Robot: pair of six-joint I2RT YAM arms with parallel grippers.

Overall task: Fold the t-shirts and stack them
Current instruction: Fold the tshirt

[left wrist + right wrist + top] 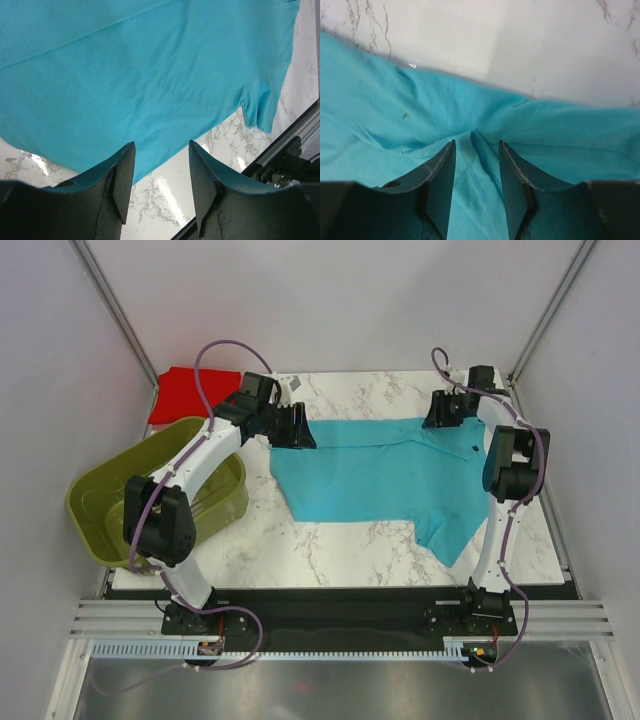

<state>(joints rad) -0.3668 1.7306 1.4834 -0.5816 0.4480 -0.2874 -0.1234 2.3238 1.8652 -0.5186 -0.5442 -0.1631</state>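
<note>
You have two t-shirts here. The turquoise t-shirt (380, 475) lies partly folded in the middle of the table (330, 545), with its neck to the right and one short sleeve (450, 530) pointing to the near right. The red t-shirt (180, 392) lies as a flat folded square at the far left corner, well apart from the turquoise one. You also have one basket (95, 502) and two arms.

The table top is white marble with grey veins. Pale grey walls (330, 300) stand on the left, the far and the right sides, and a metal rail (330, 625) runs along the near edge.

The olive-green basket stands at the left edge of the table, partly beyond it. Your left arm crosses over it and hides part of its inside; where its floor shows, you see only green plastic.

Your left gripper (298, 432) is well above the left part of the turquoise t-shirt. Its fingers are apart, with nothing between them. Your right gripper (438, 412) is at the far right edge of the same t-shirt. Its fingers (442, 175) are apart too, and a ridge of turquoise cloth lies between them.
</note>
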